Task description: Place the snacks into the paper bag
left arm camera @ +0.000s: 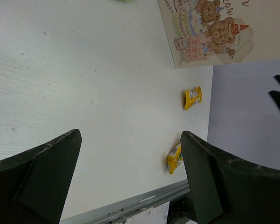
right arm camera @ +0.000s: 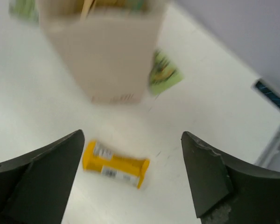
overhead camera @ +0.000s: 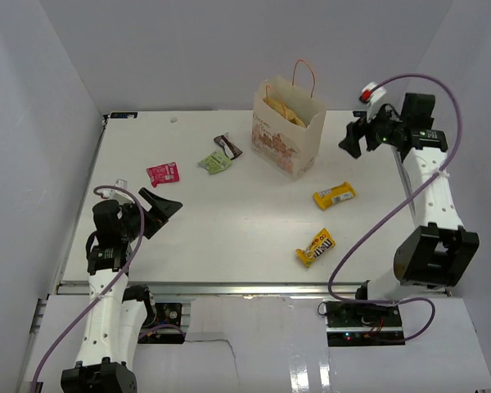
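Note:
The cream paper bag [overhead camera: 288,135] stands at the back middle with a tan-yellow chip bag [overhead camera: 285,110] inside. On the table lie a yellow candy bar [overhead camera: 334,196], a yellow M&M's pouch [overhead camera: 316,247], a pink wrapper [overhead camera: 163,173], a green wrapper [overhead camera: 214,162] and a dark brown wrapper [overhead camera: 228,146]. My right gripper [overhead camera: 356,137] is open and empty, raised just right of the bag. In its wrist view the candy bar [right arm camera: 115,164] lies below the fingers and the bag [right arm camera: 107,60] is ahead. My left gripper [overhead camera: 159,206] is open and empty at the left.
White walls close the table on the left, back and right. In the left wrist view the bag [left arm camera: 210,32], candy bar [left arm camera: 192,97] and M&M's pouch [left arm camera: 174,158] show across the table. A blurred green packet [right arm camera: 163,73] lies beside the bag.

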Available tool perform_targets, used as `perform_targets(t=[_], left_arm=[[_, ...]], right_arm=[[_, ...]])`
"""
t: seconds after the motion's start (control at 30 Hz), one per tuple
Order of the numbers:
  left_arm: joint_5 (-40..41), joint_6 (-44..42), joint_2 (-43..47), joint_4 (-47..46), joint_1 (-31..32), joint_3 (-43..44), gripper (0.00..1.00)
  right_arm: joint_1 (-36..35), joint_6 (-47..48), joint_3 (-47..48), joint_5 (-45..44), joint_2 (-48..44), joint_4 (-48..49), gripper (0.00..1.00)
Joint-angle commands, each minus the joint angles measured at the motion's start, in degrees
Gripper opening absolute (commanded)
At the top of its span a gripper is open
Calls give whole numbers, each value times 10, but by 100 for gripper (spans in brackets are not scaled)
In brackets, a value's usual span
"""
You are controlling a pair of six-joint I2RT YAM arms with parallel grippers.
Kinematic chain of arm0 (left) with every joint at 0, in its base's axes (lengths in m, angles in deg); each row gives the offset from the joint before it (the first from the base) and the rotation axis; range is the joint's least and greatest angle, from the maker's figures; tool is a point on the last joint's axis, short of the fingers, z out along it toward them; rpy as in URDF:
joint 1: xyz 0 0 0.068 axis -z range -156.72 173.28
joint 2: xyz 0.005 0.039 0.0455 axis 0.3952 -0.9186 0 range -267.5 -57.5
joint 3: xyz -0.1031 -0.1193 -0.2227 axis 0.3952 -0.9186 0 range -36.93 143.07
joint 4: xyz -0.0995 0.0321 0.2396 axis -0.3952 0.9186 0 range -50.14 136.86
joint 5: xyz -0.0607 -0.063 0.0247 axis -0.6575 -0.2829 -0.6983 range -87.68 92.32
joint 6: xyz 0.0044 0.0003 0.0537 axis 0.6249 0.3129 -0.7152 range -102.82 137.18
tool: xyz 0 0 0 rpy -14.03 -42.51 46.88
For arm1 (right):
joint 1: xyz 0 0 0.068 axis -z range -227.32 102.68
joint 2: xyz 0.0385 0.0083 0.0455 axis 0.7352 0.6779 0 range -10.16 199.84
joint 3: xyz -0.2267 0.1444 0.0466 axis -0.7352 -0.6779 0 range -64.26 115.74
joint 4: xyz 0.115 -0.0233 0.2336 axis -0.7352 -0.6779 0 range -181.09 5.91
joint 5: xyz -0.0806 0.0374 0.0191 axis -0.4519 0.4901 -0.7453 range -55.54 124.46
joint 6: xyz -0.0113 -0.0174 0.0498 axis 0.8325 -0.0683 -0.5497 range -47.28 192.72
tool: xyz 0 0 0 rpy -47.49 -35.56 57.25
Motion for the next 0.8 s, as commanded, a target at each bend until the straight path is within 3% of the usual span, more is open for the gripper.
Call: perform_targets(t=[0.0,0.07,0.17,0.33,0.6,0.77], left_arm=[[-16,-2,13,2,1,-13,97],[-20,1,14,0,1,-20,97],[-30,5,14,-1,1,-24,97],[-37,12,16,-1,1,-28,97],[-49,18,31,7,1,-35,98],[-49,21,34,11,1,-38,98]], right_arm=[[-7,406,-30,84,74,-363,94],[-8,604,-45,51,112,-435,98],[-9,680,-79,-6,125,-400,98],[-41,700,-105,-58,139,-258,95],[-85,667,-17,-96,256,-226,84],[-89,664,-8,-127,301,-238,64]])
